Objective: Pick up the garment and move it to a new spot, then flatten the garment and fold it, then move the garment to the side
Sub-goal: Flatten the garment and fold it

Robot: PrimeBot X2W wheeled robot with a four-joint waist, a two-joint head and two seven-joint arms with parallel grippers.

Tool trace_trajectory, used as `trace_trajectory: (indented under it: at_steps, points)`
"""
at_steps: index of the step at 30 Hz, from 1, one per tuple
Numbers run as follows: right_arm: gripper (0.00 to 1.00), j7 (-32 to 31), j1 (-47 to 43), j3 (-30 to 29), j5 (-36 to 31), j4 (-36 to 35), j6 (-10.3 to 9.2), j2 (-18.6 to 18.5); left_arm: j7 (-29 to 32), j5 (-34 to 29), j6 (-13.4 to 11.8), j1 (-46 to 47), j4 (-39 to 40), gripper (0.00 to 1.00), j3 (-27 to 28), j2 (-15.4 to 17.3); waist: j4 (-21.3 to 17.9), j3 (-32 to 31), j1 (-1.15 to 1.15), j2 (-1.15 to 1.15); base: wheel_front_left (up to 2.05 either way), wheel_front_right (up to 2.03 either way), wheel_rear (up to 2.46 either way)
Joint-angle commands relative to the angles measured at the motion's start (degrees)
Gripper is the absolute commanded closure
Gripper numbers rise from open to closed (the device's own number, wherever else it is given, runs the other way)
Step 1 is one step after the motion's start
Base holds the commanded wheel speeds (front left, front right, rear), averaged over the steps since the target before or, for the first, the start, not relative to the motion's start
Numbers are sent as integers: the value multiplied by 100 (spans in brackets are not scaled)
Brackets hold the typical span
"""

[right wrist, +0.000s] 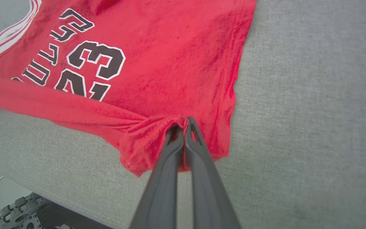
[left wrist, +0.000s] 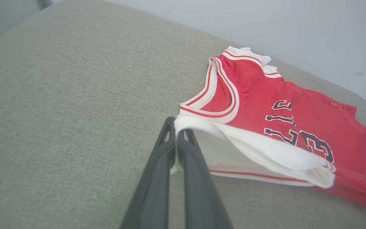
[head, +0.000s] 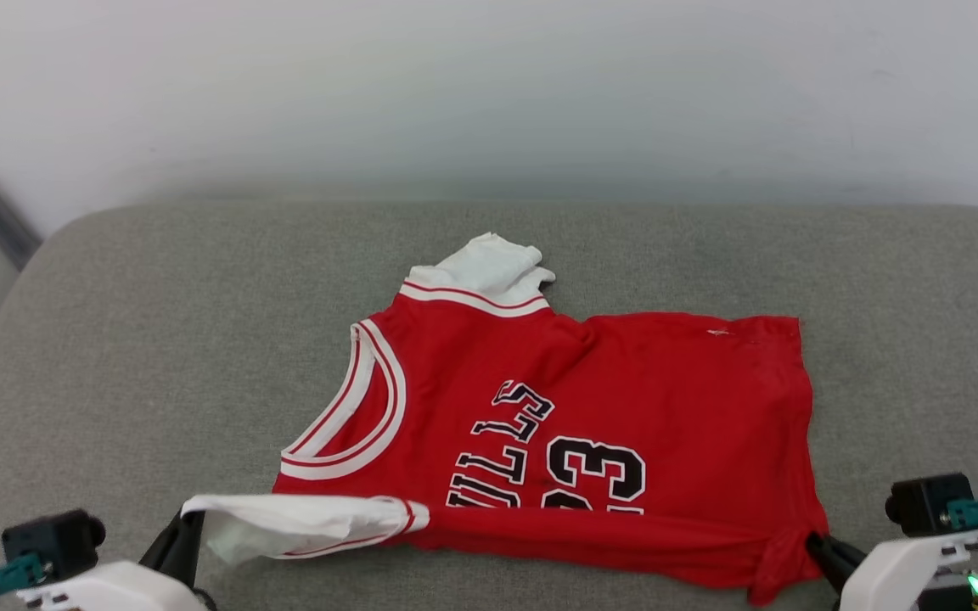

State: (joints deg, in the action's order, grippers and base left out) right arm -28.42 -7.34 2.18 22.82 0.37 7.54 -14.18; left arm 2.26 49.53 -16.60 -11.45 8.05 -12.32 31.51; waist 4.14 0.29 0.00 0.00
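**Q:** Where is the garment, and which way does it run?

**Me:** The garment (head: 591, 407) lies on the grey cushion (head: 158, 339), about midway across it; its long axis runs side to side, along the cushion's near edge; the collar (head: 353, 407) points to my left and the hem to my right; the lettering faces up.

**Q:** And your hands?

**Me:** Both are on the side of the garment closest to the cushion's near edge; my left gripper (head: 188, 522) is clamped on the white sleeve (head: 302, 522), its fingers pressed together with the cloth's edge pinched between the tips; my right gripper (head: 816, 547) is clenched on the hem corner (right wrist: 145, 149), which bunches into creases around the tips. The strip of cloth between my hands is raised off the cushion and pulled fairly taut.

**Q:** What does the next move turn on?

**Me:** As I judge it, the body of the garment lies straight ahead of both hands, toward the cushion's far edge; neither arm is nearer, so both should travel together, or the fold line will skew.

**Q:** Arm pose?

**Me:** Both are low over the cushion's near edge, fingers pointing forward and slightly inward; the other sleeve (head: 489, 263) lies crumpled on the cushion's far side.
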Motion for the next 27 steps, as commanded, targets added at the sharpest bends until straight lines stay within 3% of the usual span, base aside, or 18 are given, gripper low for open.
trace_trajectory:
  at_steps: [1, 7, 15, 16, 18, 19, 20, 21, 22, 27]
  points:
    - [100, -64, 209, 36, -19, -20, -10, -45, 47, -71, 56, 245, -54, 100, -70, 10, -28, 178, 0, 0, 0, 0, 0]
    - [100, -220, 995, 420, -66, 293, -9, -137, 157, -213, 460, 1267, -626, 100, -459, -162, -113, 739, 0, 0, 0, 0, 0]
    - [100, 20, 1740, 864, 12, 1053, -8, -231, 207, -205, 953, 2207, -1875, 100, -811, -502, -179, 1225, 0, 0, 0, 0, 0]
    - [95, 63, 1786, 906, 43, 1154, -8, -230, 216, -216, 1004, 2288, -2005, 100, -847, -530, -184, 1246, 0, 0, 0, 0, 0]
    - [54, 160, 1842, 992, 86, 1346, -9, -230, 231, -181, 1131, 2428, -2258, 100, -916, -610, -189, 1263, 0, 0, 0, 0, 0]
    - [2, 237, 1861, 1011, 116, 1409, -10, -228, 237, -153, 1181, 2483, -2359, 100, -931, -635, -190, 1262, 0, 0, 0, 0, 0]
    - [0, 347, 1888, 1039, 135, 1449, -10, -231, 236, -149, 1223, 2534, -2454, 73, -949, -657, -188, 1254, 0, 0, 0, 0, 0]
    - [0, 494, 1893, 1039, 153, 1467, -10, -233, 225, -148, 1256, 2575, -2540, 31, -967, -680, -182, 1220, 0, 0, 0, 0, 0]
    - [0, 663, 1880, 1020, 179, 1467, -10, -224, 182, -152, 1278, 2608, -2603, 0, -962, -694, -180, 1178, 0, 0, 0, 0, 0]
    - [0, 1662, 1690, 878, 197, 1293, -7, -127, 62, -188, 1289, 2638, -2716, 0, -893, -593, -193, 873, 0, 0, 0, 0, 0]
